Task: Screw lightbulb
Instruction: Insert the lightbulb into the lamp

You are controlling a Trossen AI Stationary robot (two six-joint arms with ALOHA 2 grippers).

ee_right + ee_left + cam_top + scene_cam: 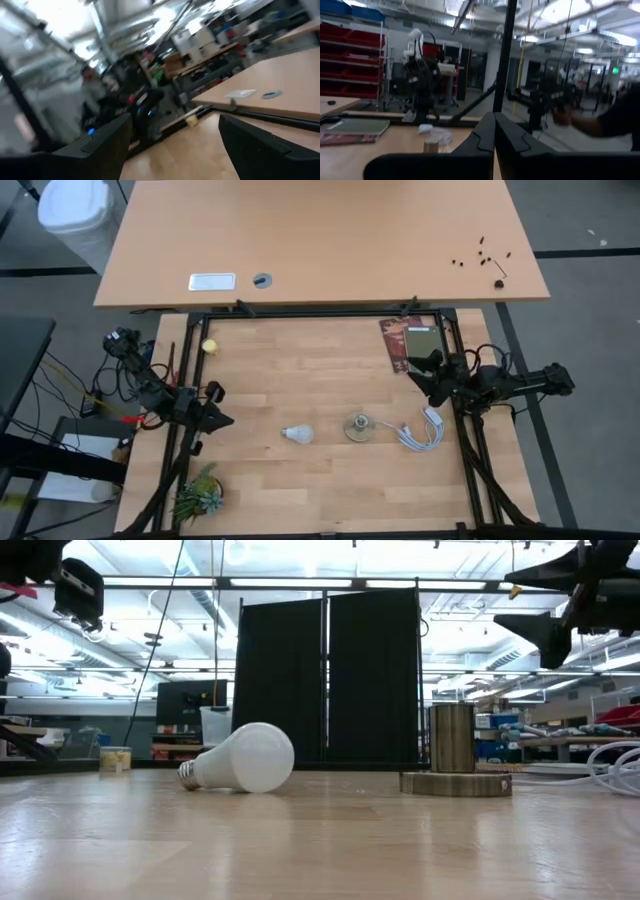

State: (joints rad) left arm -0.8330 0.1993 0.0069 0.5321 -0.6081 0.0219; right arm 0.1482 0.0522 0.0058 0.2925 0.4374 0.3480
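The lightbulb (pixel 296 434) lies on its side on the wooden table, its dome toward the table's right and its base toward the left; the low view shows it (pixel 245 758) resting on its side. Just to its right stands the round metal socket (pixel 359 426) (pixel 455 755) with a white cable (pixel 420 430). My left gripper (pixel 228 420) (pixel 494 130) hangs shut above the table's left edge, left of the bulb. At the right edge my right gripper (pixel 412 370) (pixel 175 145) is raised and open, with nothing between its fingers.
A yellow tub stands at the far left, and a small plant (pixel 198 495) stands at the near left. A book with a dark device (pixel 410 340) lies at the far right. A second table (pixel 320 240) stands beyond. People show in the room (pixel 92 85).
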